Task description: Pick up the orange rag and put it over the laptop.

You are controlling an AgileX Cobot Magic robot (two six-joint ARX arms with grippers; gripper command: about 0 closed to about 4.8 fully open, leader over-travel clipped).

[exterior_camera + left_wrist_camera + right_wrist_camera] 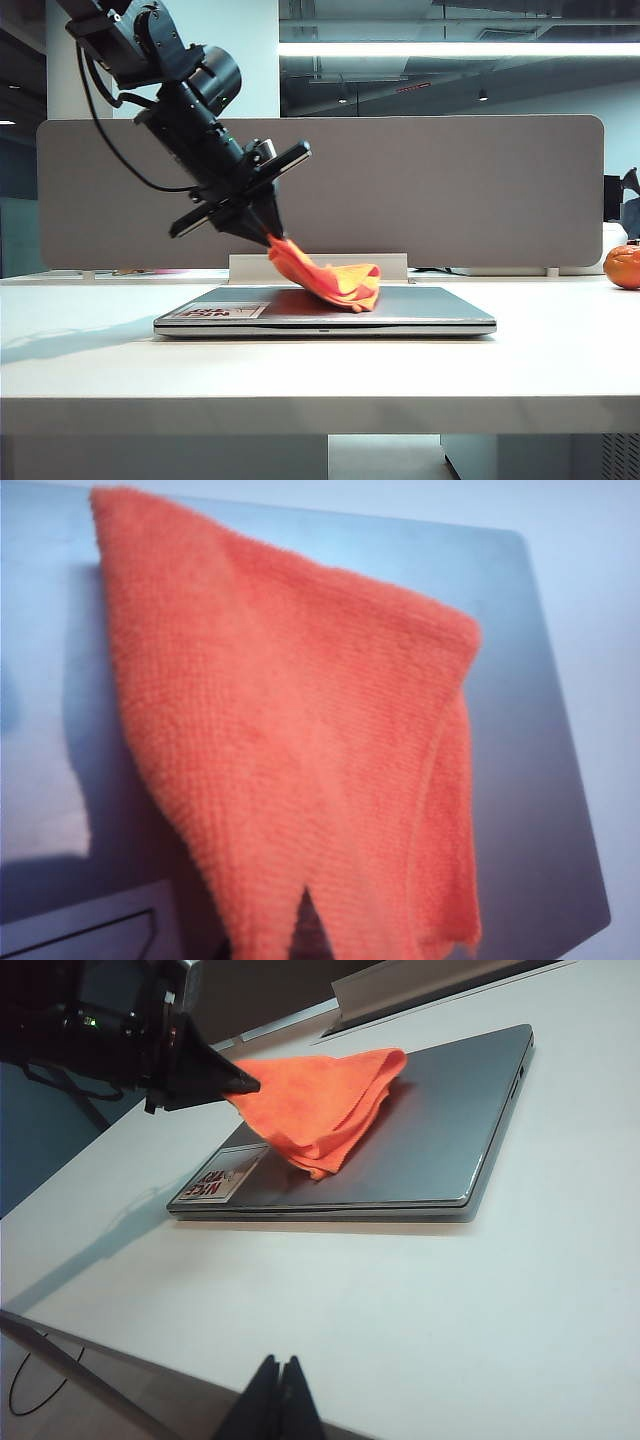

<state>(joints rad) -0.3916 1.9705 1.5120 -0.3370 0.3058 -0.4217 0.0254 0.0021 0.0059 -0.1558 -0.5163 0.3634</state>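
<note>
The orange rag (pixel 335 280) hangs by one corner from my left gripper (pixel 270 238), which is shut on it and tilts down over the left half of the laptop (pixel 440 305). The rag's lower end rests crumpled on the closed silver-grey lid. In the left wrist view the rag (pixel 300 760) fills most of the picture, with the laptop lid (pixel 545 780) beneath it. The right wrist view shows the rag (pixel 320 1110) draped on the laptop (pixel 440 1130) below the left gripper (pixel 245 1085). My right gripper (pixel 280 1365) is shut and empty, off the table's near edge.
A white-and-red sticker (pixel 222 1175) marks the lid corner below the left gripper. A round glossy orange object (pixel 622 266) sits at the far right of the white table (pixel 320 370). A grey partition panel (pixel 430 180) stands behind the laptop.
</note>
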